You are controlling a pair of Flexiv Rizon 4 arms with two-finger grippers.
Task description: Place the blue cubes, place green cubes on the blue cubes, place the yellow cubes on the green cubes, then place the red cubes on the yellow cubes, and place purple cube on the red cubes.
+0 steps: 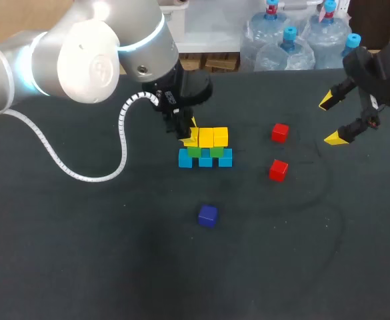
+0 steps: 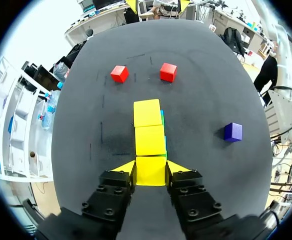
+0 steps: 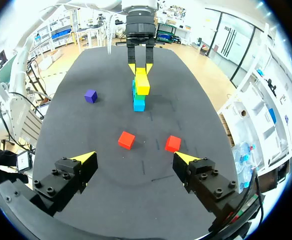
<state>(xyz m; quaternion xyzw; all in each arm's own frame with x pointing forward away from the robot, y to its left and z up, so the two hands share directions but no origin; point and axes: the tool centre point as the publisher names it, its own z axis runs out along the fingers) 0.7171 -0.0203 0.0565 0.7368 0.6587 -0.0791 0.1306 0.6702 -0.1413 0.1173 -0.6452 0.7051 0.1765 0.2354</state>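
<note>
Three blue cubes [image 1: 205, 159] lie in a row mid-table, with green cubes [image 1: 205, 151] on them and yellow cubes [image 1: 215, 137] on top. My left gripper [image 2: 150, 167] is at the row's left end, partly open around the end yellow cube [image 2: 150, 171], which sits in line with the other two yellow cubes [image 2: 149, 140]. Two red cubes [image 1: 280, 132] [image 1: 278, 169] lie to the right of the stack. The purple cube [image 1: 207, 215] lies alone in front of it. My right gripper [image 1: 333, 119] hangs open and holds nothing at the far right, above the table.
The tabletop [image 1: 81, 253] is dark. The left arm's white coiled cable [image 1: 125, 143] droops over the table left of the stack. The right wrist view shows both red cubes [image 3: 126, 140] [image 3: 172, 143] just ahead of its fingers, and the stack [image 3: 140, 97] beyond them.
</note>
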